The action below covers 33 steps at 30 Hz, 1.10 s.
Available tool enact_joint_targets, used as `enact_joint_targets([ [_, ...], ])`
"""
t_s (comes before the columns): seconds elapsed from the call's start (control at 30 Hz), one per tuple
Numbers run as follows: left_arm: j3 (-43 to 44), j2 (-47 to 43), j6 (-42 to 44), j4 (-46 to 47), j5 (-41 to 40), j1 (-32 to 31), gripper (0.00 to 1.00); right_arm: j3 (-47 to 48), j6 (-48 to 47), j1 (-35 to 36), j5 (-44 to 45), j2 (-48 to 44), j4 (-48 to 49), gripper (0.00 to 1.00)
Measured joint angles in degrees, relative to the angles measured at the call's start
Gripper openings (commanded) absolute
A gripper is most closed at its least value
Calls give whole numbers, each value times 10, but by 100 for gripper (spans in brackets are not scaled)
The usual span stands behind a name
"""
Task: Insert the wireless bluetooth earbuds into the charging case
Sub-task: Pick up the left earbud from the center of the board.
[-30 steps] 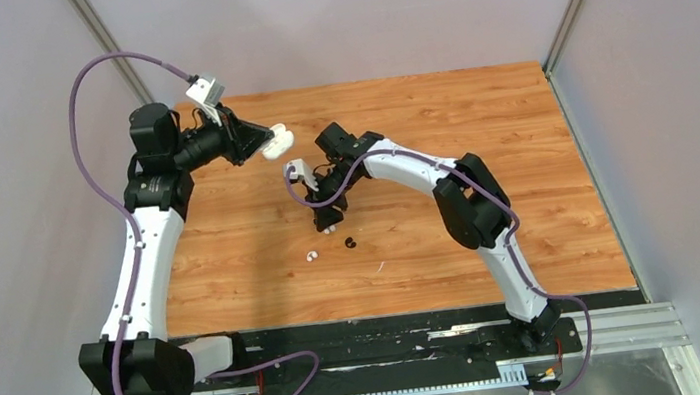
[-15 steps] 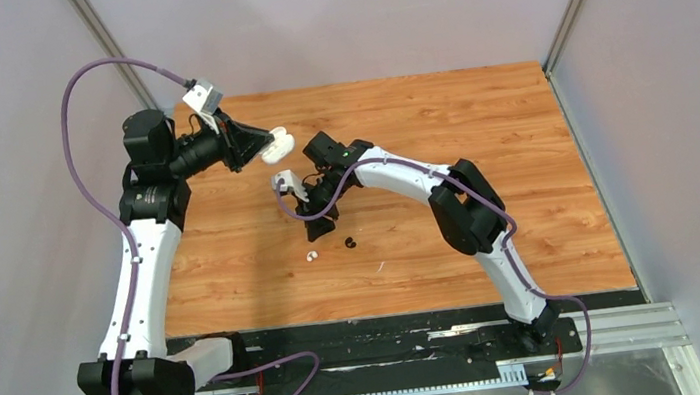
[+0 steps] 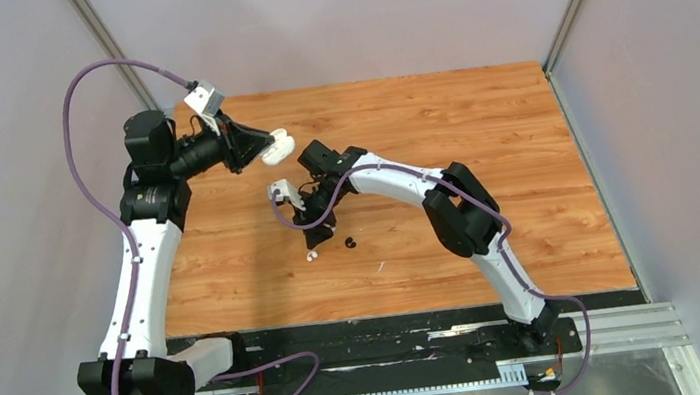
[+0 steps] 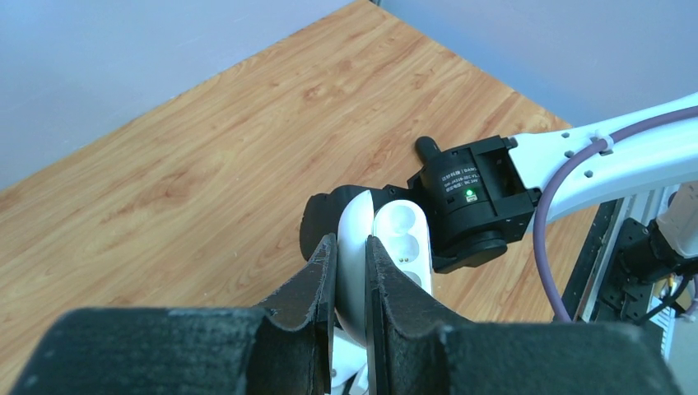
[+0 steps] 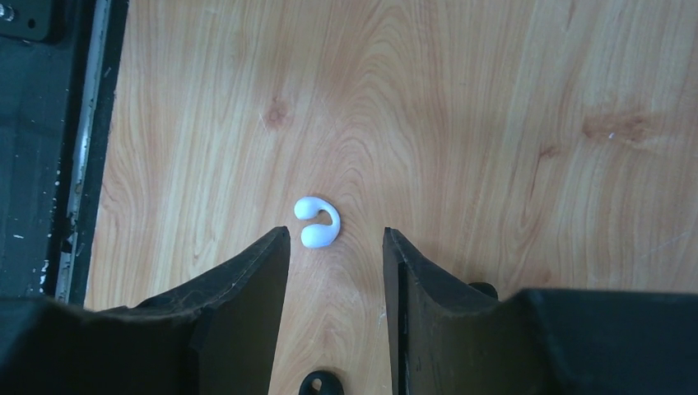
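My left gripper (image 3: 262, 148) is raised above the table's far left and is shut on the lid of an open white charging case (image 3: 279, 146). In the left wrist view the case (image 4: 402, 239) shows empty sockets beside my gripper (image 4: 351, 240). My right gripper (image 3: 316, 236) is open and low over the table. A white earbud (image 5: 319, 222) lies on the wood just beyond its fingertips, in line with the gap of the gripper (image 5: 336, 234). The same earbud (image 3: 312, 257) shows in the top view. A black earbud (image 3: 350, 243) lies just to its right. Another white earbud is partly in view beside my right gripper's fingers.
In the right wrist view a small black piece (image 5: 321, 383) lies on the wood under my open jaws. Another dark bit (image 5: 484, 290) sits beside the right finger. The black rail (image 5: 78, 148) at the table's near edge runs along the left of that view.
My right gripper has moved left and nearer, down towards the white earbud. My left arm shifted slightly with the case, then held still.
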Motion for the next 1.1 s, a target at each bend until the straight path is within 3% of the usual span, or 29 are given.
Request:
enact_joint_targets([
  [1.1, -28, -22, 15, -15, 6, 0, 0, -12, -26, 19, 38, 37, 4, 41],
])
